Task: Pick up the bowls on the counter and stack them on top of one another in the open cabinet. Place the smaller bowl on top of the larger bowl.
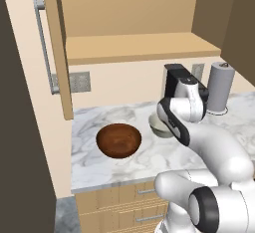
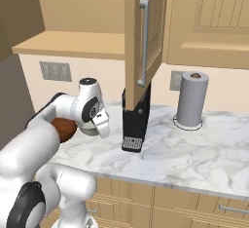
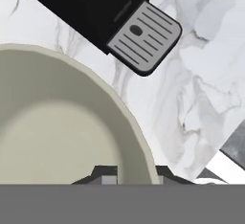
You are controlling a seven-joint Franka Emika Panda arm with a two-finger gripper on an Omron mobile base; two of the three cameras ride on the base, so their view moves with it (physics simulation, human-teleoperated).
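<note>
The larger bowl [image 1: 118, 140], wide and dark reddish-brown, sits on the marble counter [image 1: 94, 165] below the open cabinet [image 1: 139, 48]; its edge also peeks out behind the arm [image 2: 63, 128]. Right of it is the smaller bowl [image 1: 157, 126], pale grey-green, largely hidden by the wrist. In the hand view the smaller bowl [image 3: 57, 132] lies close below the hand. Its rim runs between the two tips of my gripper [image 3: 136, 175], which is still open around that rim. The hand points down at the bowl [image 2: 88, 130].
A black coffee machine [image 2: 134, 120] stands just right of the small bowl, and its grey grille [image 3: 143, 36] is close to the hand. A paper towel roll [image 2: 192, 98] stands farther right. The cabinet door [image 1: 55, 43] juts out at the left, above the brown bowl.
</note>
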